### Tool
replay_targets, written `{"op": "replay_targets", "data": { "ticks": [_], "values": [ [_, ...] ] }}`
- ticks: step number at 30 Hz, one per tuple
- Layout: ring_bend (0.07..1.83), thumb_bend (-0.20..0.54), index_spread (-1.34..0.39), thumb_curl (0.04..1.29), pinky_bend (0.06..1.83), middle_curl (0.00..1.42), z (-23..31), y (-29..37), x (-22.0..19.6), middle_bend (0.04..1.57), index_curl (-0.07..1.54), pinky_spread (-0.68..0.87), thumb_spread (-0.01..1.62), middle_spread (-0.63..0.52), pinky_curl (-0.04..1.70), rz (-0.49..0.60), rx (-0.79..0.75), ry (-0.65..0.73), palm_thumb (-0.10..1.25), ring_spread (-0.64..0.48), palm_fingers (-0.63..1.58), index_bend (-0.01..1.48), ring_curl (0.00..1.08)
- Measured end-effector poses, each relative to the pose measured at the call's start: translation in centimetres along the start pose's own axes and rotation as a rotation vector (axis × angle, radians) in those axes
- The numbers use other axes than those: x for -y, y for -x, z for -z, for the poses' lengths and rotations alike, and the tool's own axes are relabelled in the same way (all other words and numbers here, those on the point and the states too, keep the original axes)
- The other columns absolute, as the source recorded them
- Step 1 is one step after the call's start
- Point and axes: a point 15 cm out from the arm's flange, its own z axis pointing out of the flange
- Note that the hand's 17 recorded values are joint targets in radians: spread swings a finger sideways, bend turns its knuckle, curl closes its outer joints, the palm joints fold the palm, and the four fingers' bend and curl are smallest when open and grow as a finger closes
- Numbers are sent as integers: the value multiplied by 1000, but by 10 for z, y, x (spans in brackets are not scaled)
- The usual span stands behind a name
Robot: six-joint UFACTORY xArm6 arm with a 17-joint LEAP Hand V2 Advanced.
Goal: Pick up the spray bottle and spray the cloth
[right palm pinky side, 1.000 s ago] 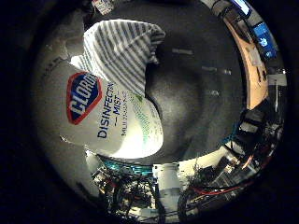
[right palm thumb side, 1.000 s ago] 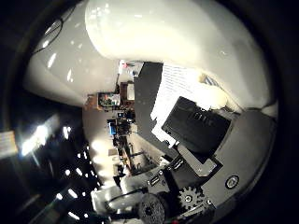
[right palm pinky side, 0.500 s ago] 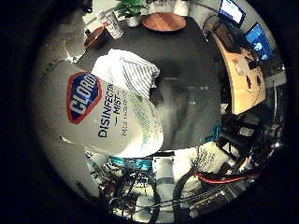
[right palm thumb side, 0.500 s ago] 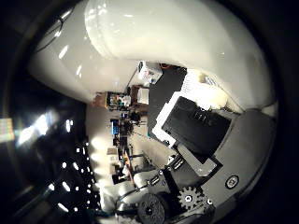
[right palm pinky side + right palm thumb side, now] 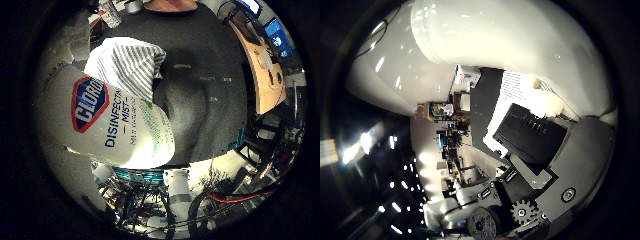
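Close up, the bottle [image 5: 117, 127] is filling much of the little-finger-side view, its white body with a red-and-blue label lying right against the palm, and its glossy white curve is also taking up a large part of the thumb-side view. The hand [image 5: 540, 160] is showing black and grey parts with a small gear pressed beside the bottle; the bottle is sitting tight to the palm, so the hand appears to be gripping it, though the fingertips themselves are not showing. Past the bottle, the cloth [image 5: 127, 67], white with thin grey stripes, is lying bunched on the table [image 5: 210, 95], partly hidden behind the bottle's edge. The table is wearing a dark grey matte cover, mostly bare around the cloth, with a few small pale marks on it. At its far edge some small items are standing, too small to tell apart. Beside the table a wooden desk [image 5: 265, 70] is carrying monitors [image 5: 277, 37] glowing blue. Beyond the near edge, the floor area is looking cluttered with dark frames and stands, and teal and white arm parts [image 5: 175, 187] are showing there. Further off, the thumb-side view is catching a long room with bright ceiling lights [image 5: 362, 145] and shelving.
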Motion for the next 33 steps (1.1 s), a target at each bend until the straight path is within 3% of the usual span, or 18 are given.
{"op": "replay_targets", "data": {
  "ticks": [14,21,33],
  "values": [
    [1430,-18,-296,1003,1261,688,56,59,-4,1321,693,-342,653,-185,586,92,21,-94,981,-215,1237,1103,560],
    [1430,-18,-296,1004,1260,688,68,119,-15,1320,693,-342,653,-185,587,204,59,-116,981,-215,1237,1103,560],
    [1430,-18,-296,996,1259,688,52,260,-42,1320,693,-342,649,-185,588,398,400,-190,971,-215,1237,1103,560]
  ]
}}
